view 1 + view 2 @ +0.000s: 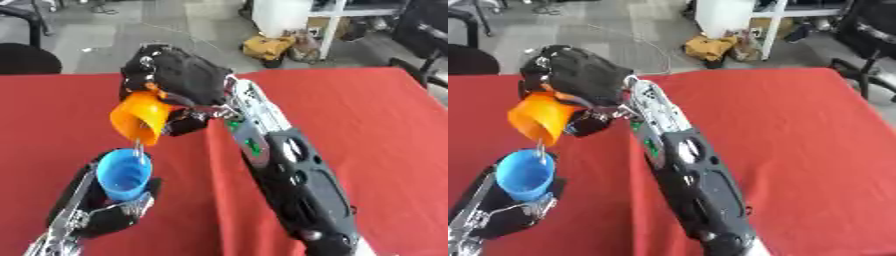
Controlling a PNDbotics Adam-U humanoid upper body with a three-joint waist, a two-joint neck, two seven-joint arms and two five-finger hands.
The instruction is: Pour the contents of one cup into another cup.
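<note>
Red tablecloth [367, 125], cluttered floor behind. Right hand [179, 77] wrapped around orange cup [140, 117], tipped mouth-down just above blue cup [122, 174]. Left hand [109, 217] curled round blue cup's base. Thin stream between rims. Probably light, stiff plastic, likely slippery; best gripped mid-wall.

The right hand [575, 75] gripped an orange cup [540, 119], tipped mouth-down toward seven o'clock. A thin stream fell into the upright blue cup [525, 176] directly below, which the left hand [502, 212] clasped over the red table [798, 150].
</note>
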